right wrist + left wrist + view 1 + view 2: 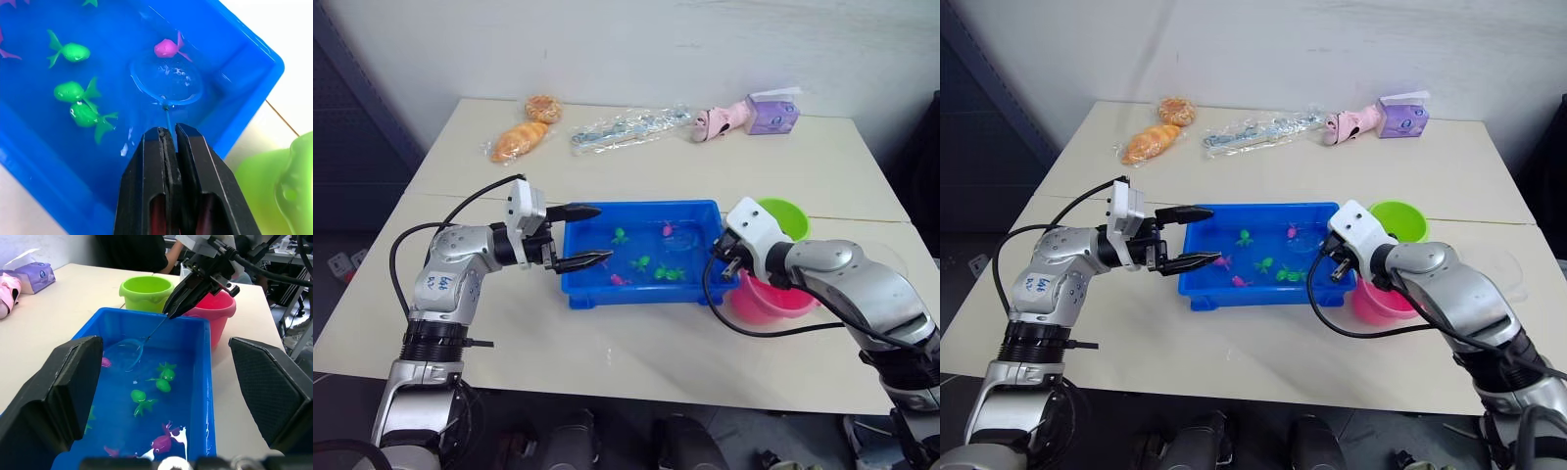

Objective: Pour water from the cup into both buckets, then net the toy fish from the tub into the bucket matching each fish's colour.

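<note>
Netting stage: net (166, 82) lowered into the tub (578, 291), ring just beside a pink fish (167, 48).

Right gripper (168, 134), its fingers pressed together on the thin handle, holds the net from the tub's corner nearest the two buckets, probably so a catch travels only a short way. Pink bucket (215, 313) and green bucket (146, 291) stand just outside that end of the tub, touching or nearly touching each other. Green fish (73, 51) lie toward the tub's middle. Left gripper (579, 237), fingers spread and holding nothing, hovers at the opposite end of the tub, perhaps ready to steady it. Pale table (626, 343) carries the tub; bread (519, 142), a plastic bag (626, 125) and a purple tissue pack (771, 114) lie well beyond the tub, near a plain wall.
</note>
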You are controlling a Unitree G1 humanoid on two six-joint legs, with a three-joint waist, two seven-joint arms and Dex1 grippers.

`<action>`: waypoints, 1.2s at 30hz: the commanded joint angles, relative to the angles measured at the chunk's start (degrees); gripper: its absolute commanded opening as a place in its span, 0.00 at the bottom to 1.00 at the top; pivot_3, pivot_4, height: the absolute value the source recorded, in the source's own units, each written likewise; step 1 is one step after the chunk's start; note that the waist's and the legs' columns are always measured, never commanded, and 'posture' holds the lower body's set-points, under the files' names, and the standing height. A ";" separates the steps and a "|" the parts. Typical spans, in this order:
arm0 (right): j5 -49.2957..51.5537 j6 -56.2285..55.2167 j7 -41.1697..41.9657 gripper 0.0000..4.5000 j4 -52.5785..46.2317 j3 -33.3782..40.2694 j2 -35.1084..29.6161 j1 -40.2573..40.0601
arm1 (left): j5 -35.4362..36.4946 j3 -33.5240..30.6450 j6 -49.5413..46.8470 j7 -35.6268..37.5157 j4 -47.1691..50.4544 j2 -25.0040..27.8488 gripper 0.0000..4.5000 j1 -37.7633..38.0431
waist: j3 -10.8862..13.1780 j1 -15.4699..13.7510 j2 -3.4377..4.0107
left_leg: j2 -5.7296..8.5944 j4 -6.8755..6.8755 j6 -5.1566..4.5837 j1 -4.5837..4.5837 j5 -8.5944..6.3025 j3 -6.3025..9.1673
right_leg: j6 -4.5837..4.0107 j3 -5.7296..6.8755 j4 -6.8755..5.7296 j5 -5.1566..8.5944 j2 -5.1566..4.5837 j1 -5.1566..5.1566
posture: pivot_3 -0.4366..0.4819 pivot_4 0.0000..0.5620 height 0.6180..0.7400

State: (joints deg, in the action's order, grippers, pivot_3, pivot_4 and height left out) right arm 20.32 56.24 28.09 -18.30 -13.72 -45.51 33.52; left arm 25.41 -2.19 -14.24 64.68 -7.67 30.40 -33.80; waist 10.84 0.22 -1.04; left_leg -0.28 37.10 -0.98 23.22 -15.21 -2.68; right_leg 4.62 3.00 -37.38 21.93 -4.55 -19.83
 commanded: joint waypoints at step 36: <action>5.20 -15.48 10.26 0.00 -30.72 37.36 1.82 -35.85 | 0.18 1.41 0.48 3.83 -3.83 0.30 0.99 -3.89 | 0.01 -0.27 0.01 | 0.02 -0.06 -0.02 0.01 -0.03 0.03 | 0.01 0.06 0.22 0.00 0.02 0.12 | 0.48 0.27 1.00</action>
State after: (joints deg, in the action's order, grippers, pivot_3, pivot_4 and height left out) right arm 23.65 42.00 37.72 -45.81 19.04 -44.16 -1.12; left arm 25.38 -0.90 -14.38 67.71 -12.25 30.98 -36.55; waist 10.85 -0.05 -1.03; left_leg -0.25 37.03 -1.00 23.23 -15.23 -2.65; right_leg 4.64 3.06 -37.14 21.93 -4.54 -19.71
